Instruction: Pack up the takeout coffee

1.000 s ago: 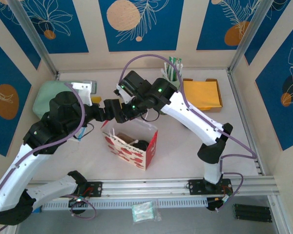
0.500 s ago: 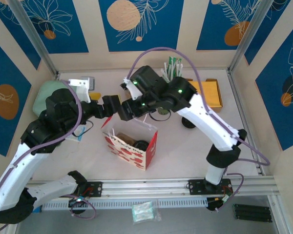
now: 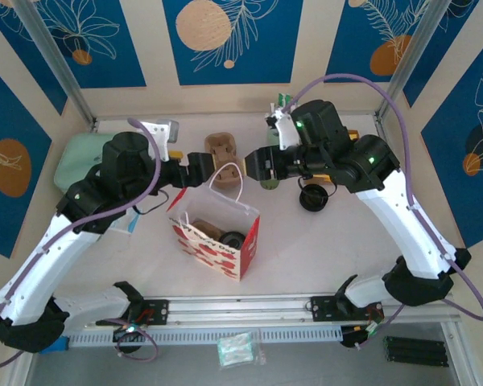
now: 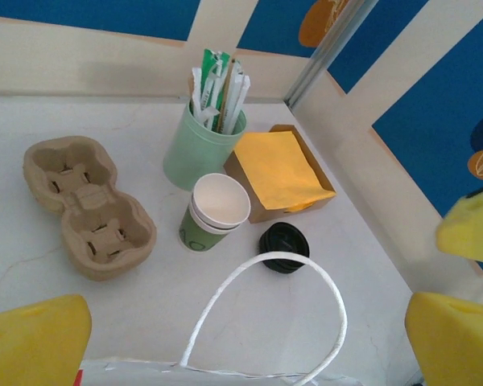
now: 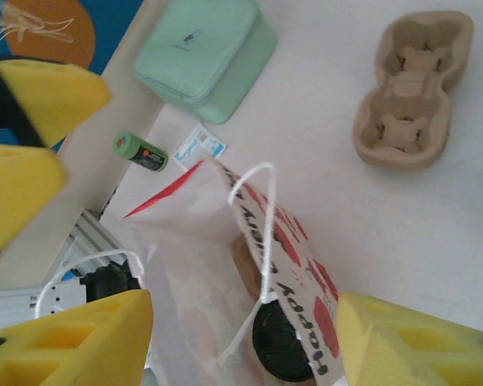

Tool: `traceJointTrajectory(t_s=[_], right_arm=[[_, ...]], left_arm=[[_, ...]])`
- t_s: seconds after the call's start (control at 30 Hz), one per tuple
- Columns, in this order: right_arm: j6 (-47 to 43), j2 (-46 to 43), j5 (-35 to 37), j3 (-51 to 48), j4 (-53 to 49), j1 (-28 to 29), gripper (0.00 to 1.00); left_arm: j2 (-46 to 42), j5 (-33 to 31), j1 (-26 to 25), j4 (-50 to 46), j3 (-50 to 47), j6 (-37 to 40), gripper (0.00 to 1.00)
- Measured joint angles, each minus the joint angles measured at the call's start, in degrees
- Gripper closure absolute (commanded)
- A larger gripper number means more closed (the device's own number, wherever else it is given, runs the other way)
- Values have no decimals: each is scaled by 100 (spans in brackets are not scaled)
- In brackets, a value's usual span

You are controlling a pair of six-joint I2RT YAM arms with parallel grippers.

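A: L claw point(image 3: 205, 166) – status?
B: Released. Jaws spread wide, nothing in it. Hangs just above the paper bag point(image 3: 216, 232), over its far edge. Bag's white handle point(image 4: 343, 322) loops up btw the yellow pads point(image 4: 34, 338), touching neither.
A: R claw point(image 3: 254, 166)?
B: Also released, pads point(image 5: 417, 342) well apart, nothing gripped. Sits above the bag's far-right corner, tips facing the L claw w/ a gap btw them.
A: Where's the cup point(image 4: 214, 211)?
B: Outside the bag, upright on the table point(image 4: 145, 297) just beyond the bag's far-right corner. Mouth open, not capped. In top view the R claw covers most of it.
A: And the lid point(image 4: 283, 240)?
B: Black, flat on the table, to the right of the bag. Near the cup, not touching it.
A: What else is near the bag?
B: Cardboard carrier point(image 4: 88, 207) straight beyond the bag. Mint tumbler point(image 4: 198, 146) w/ sticks point(image 4: 221, 76) and a box of yellow napkins point(image 4: 280, 170) farther back, beyond the cup. Mint pouch point(image 5: 205, 52) off to the bag's far left.
A: Inside the bag?
B: Dark round thing point(image 5: 282, 344) at the bottom, can't tell what.
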Motion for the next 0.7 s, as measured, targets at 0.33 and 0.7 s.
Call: traceJointTrajectory(t_s=[0.33,0.7], right_arm=[[350,-693,-787,-1580,669,-1624,35],[999,-651,-1228,-3213,1751,-4203,34]], left_arm=[[802,17,-498,125,627,33,1],[2218,20,-960,114,2020,328,1]])
